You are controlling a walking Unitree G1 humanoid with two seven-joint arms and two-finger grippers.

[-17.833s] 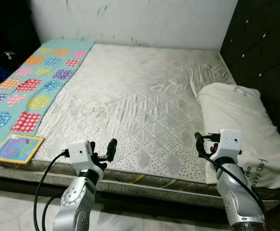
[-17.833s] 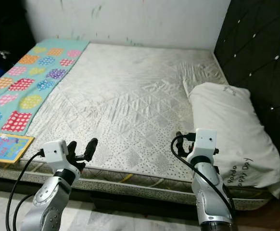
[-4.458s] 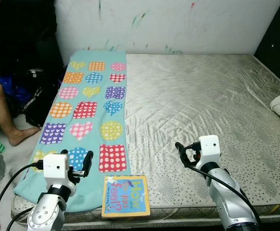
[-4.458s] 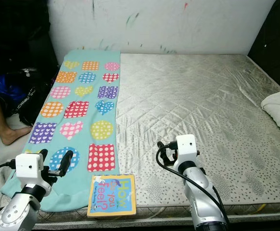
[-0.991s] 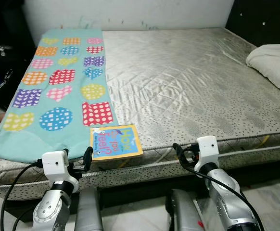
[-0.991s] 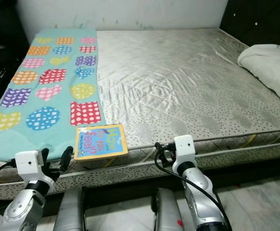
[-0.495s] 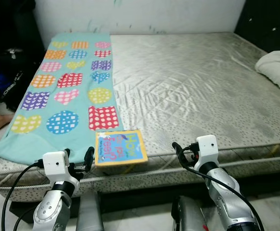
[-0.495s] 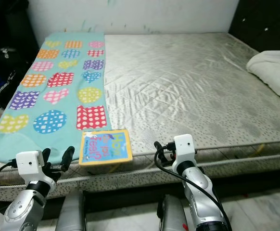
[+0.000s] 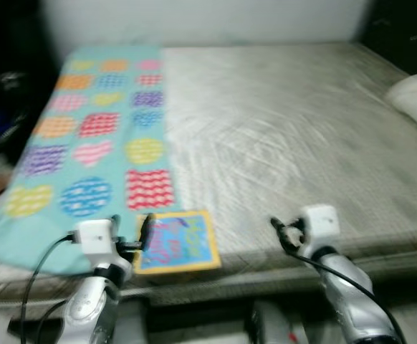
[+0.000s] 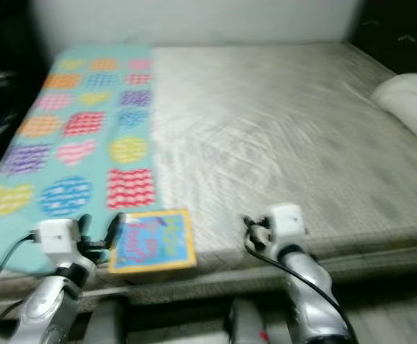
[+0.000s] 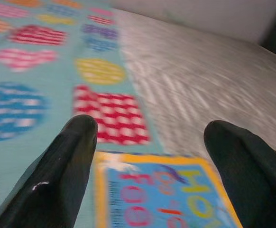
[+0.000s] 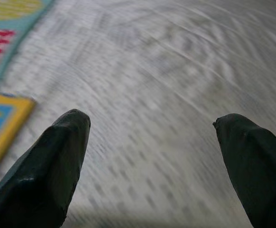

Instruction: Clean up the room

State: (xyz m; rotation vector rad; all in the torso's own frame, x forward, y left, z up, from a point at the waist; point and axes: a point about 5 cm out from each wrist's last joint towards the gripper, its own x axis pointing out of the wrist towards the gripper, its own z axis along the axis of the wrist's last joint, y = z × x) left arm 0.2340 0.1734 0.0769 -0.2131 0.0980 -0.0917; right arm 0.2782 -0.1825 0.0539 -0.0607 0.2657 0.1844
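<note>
Picture book point(image 9: 174, 242) lies flat at the mattress point(image 9: 287, 136) front edge, partly on the patterned blanket point(image 9: 94, 129), likely light, stiff and slick-covered, so pinch an overhanging edge; left end effector point(image 9: 145, 233) spread open just beside it, right end effector point(image 9: 280, 233) also open, empty.

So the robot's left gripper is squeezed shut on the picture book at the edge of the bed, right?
Not quite. The left gripper is open and holds nothing. The left wrist view shows its two black fingers spread wide, with the picture book lying on the bed edge beyond them.
</note>
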